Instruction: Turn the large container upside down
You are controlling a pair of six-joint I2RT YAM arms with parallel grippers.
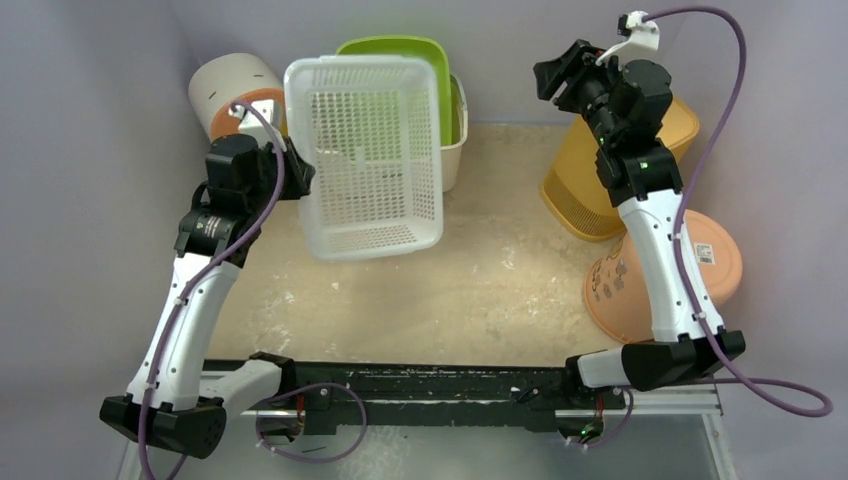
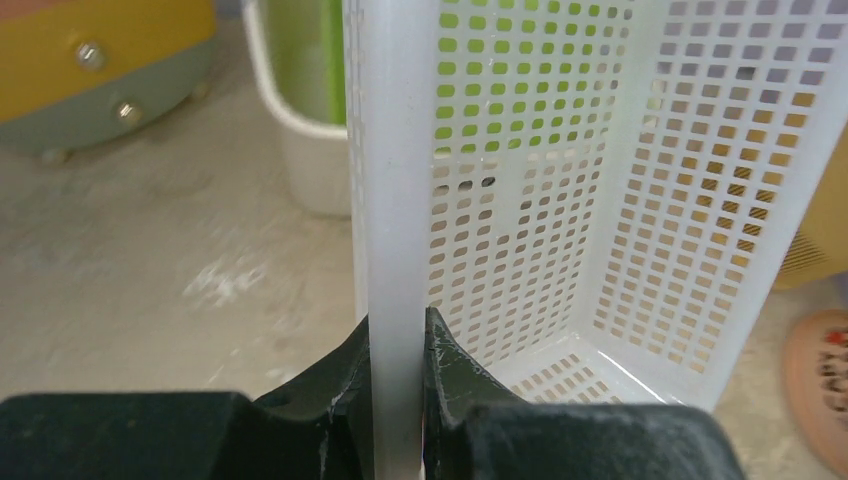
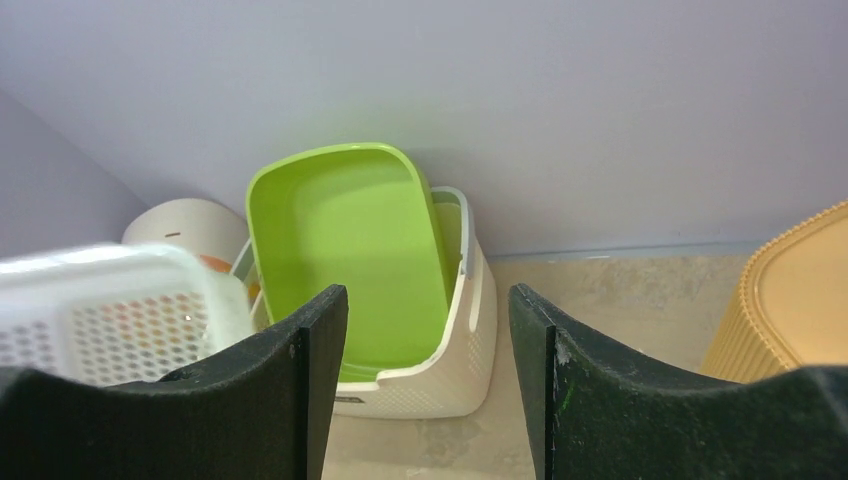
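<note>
The large container is a white perforated basket (image 1: 370,150), lifted off the table and tipped up, its open side facing the top camera. My left gripper (image 1: 290,175) is shut on the basket's left rim. In the left wrist view the white rim (image 2: 395,200) runs straight up between the two fingertips of that gripper (image 2: 397,330), with the mesh walls to its right. My right gripper (image 1: 555,75) is raised at the back right, apart from the basket. It stands open with nothing between its fingers (image 3: 428,300). A corner of the basket (image 3: 110,310) shows at the left of the right wrist view.
A green tub (image 1: 410,70) sits inside a cream basket (image 1: 455,140) against the back wall, just behind the lifted container. A small cabinet with coloured drawers stands at the back left. A yellow basket (image 1: 580,190) and an orange bucket (image 1: 690,280) stand on the right.
</note>
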